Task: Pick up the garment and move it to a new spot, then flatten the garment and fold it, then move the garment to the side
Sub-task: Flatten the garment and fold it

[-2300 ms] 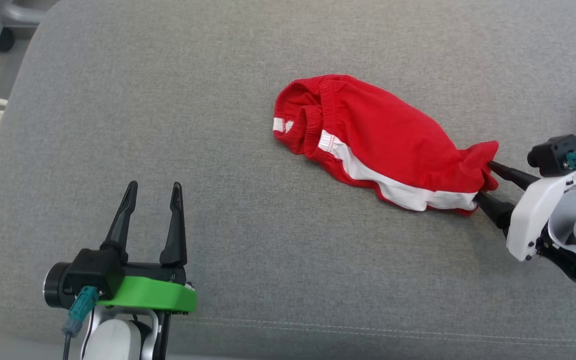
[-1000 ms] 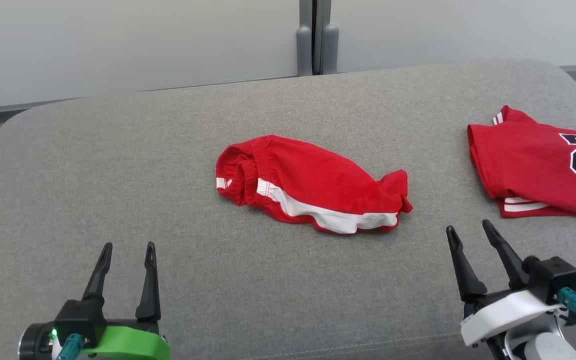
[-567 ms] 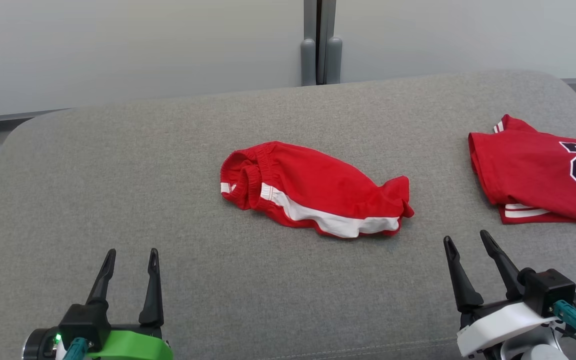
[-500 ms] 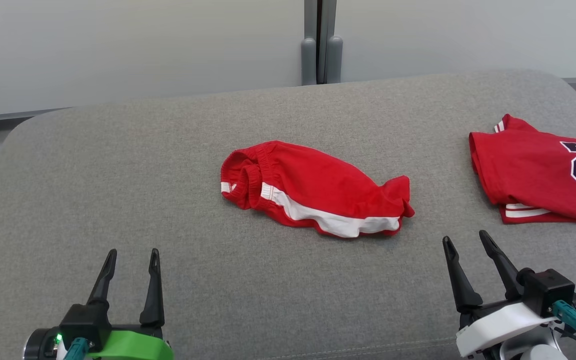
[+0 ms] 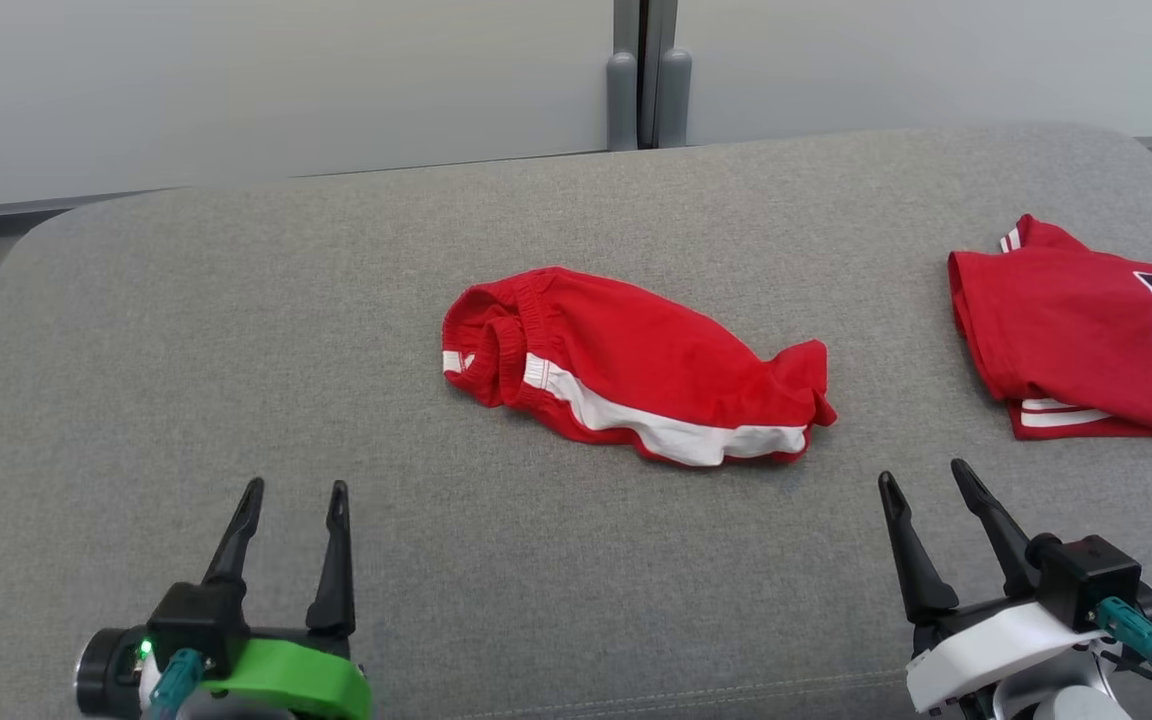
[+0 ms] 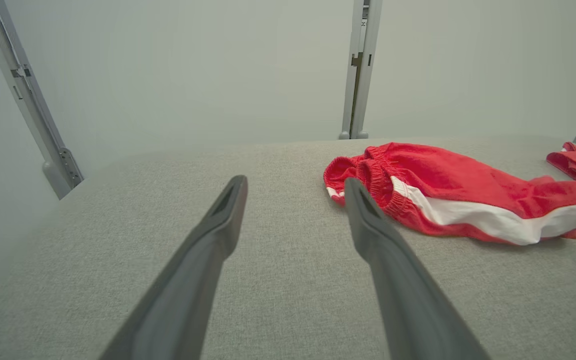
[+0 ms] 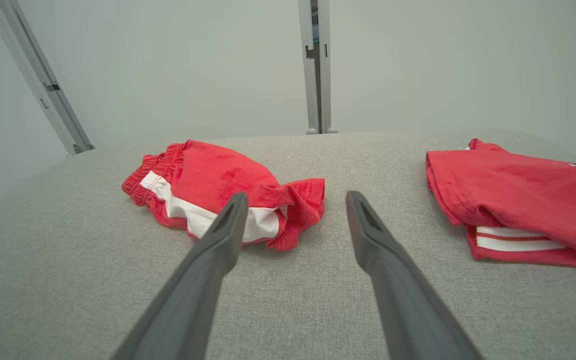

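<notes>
Head view gave us the crumpled red shorts lying near the middle of the grey cushion. Our left gripper hung over the cushion's front left part, our right gripper over its front right, both spread wide and holding nothing. A red jersey lay at the cushion's right end.

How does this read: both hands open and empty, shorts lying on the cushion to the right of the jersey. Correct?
One slip: the shorts lie to the left of the jersey, not the right, as the head view shows. The rest stands: left hand and right hand open and empty, shorts on the cushion.
</notes>
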